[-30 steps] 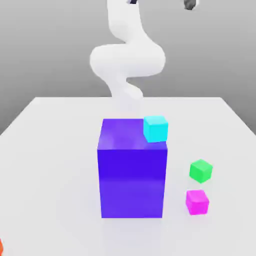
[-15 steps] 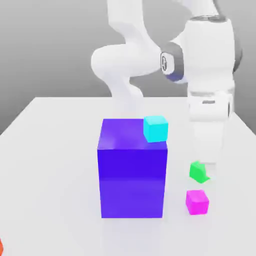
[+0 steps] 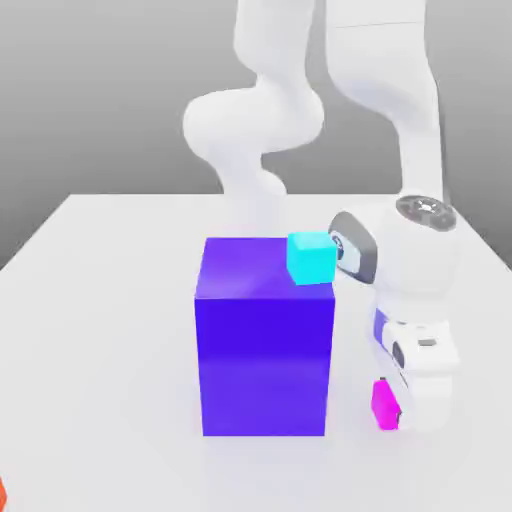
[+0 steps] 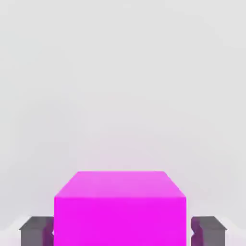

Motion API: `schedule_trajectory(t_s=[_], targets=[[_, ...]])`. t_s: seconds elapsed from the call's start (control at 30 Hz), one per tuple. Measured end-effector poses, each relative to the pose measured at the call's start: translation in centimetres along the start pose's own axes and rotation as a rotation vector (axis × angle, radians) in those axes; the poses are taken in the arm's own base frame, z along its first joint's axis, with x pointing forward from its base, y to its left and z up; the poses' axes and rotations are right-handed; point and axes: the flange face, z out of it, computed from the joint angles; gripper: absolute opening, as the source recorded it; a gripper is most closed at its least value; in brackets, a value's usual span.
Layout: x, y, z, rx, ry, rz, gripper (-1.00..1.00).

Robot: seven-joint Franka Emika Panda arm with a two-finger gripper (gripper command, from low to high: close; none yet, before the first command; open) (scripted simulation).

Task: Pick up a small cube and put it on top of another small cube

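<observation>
While astride the magenta cube (image 4: 120, 206), jaws apart, a narrow gap at each side.

On the white table (image 3: 100, 300) you see a big purple-blue block (image 3: 265, 350) standing upright near the middle. A small cyan cube (image 3: 311, 258) rests on the block's top face at the edge toward the exterior view's right, slightly overhanging that edge. At the lower corner on the exterior view's left you find a sliver of an orange-red object (image 3: 2, 492), cut off by the frame.
</observation>
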Motion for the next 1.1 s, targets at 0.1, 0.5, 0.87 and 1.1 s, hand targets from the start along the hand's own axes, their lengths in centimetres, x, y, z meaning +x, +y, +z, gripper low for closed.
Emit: schedule_trajectory(t_s=[0.1, 0.5, 0.87, 1.1], targets=[[0.0, 0.0, 0.1, 0.0, 0.0, 0.0, -1.0], [-1.0, -7.1, -8.8, 0.041, 0.011, -0.112, -1.0], [-5.2, -13.8, -9.3, -0.002, -0.001, -0.238, -1.0], [-5.4, -13.8, -4.9, -0.001, 0.0, -0.236, 1.0]])
